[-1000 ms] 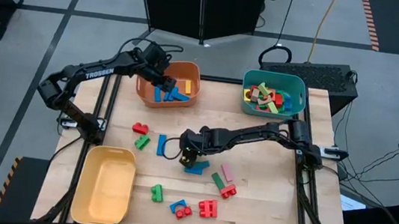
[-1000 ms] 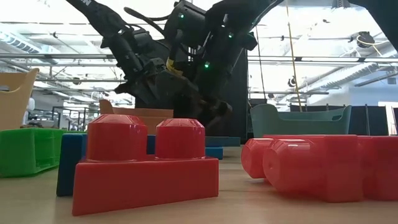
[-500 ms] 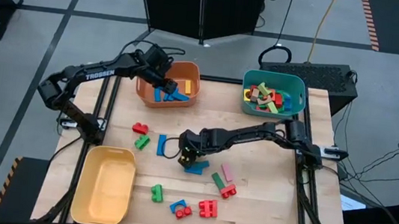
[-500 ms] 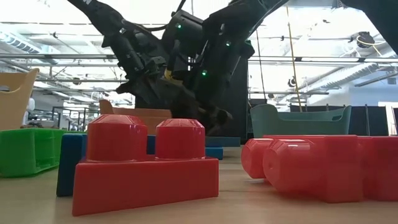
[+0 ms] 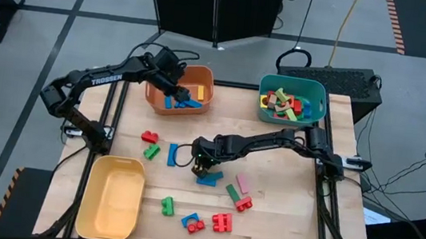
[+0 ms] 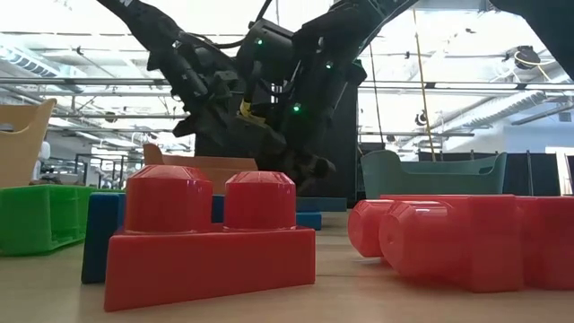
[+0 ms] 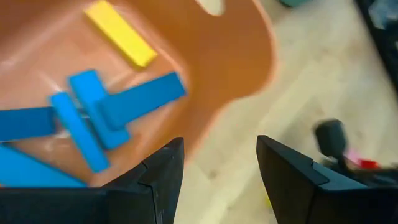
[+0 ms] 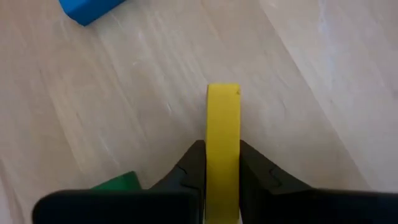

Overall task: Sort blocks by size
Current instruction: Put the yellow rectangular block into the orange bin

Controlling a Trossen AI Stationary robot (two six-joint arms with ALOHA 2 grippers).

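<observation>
My right gripper [image 8: 222, 150] is low over the middle of the table [image 5: 289, 156], also seen from above [image 5: 200, 166], and is shut on a yellow flat bar [image 8: 222, 118]. My left gripper [image 7: 221, 155] hangs open over the near rim of the orange bin [image 5: 201, 82], touching nothing. That bin holds blue bars [image 7: 93, 115] and a yellow bar [image 7: 121, 34]. Loose blocks lie on the table: a blue one [image 5: 209, 178] beside my right gripper, and a blue [image 5: 173, 155], a green [image 5: 151, 152] and a red one [image 5: 149, 137] to its left. My right gripper pinches the yellow bar's two broad faces [image 8: 222, 163] between its two fingers [image 8: 191, 163], at the bar's near end. The fingers slant steeply down and lie along the bar, which stands on edge. Whether its lower edge rests on the wood I cannot tell.
A teal bin [image 5: 291, 100] with mixed blocks stands at the far right and a yellow bin [image 5: 112, 196] at the near left. More blocks lie near the front edge: pink [image 5: 242, 185], green [image 5: 233, 192], red [image 5: 222, 222], green [image 5: 167, 205]. Big red bricks [image 6: 211, 238] fill the low view.
My left gripper has turned a little at the wrist while staying over the orange bin.
</observation>
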